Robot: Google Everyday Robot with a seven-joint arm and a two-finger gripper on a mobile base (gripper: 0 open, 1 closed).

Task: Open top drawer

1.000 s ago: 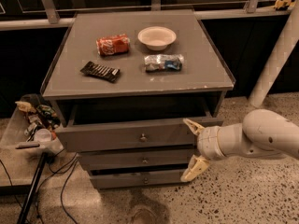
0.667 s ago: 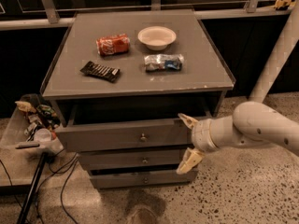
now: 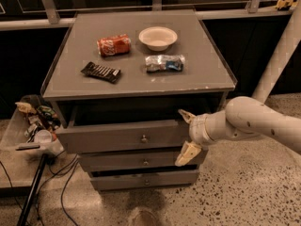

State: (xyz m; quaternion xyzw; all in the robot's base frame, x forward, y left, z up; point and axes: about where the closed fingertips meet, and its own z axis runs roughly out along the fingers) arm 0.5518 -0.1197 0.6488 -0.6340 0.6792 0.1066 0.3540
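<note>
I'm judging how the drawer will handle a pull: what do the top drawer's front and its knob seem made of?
The top drawer has a front that looks like painted wood or laminate: flat, matte grey, no glare. Its knob looks metal: small, round, with a pale glint. The gripper, open, is at the front's right end.

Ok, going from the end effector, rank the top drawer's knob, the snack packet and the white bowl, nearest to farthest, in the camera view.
The end effector is open at the right end of the top drawer.
1. Knob: just to its left, on the drawer front.
2. Snack packet: up on the cabinet top, right of centre.
3. White bowl: behind the packet, toward the back.
</note>
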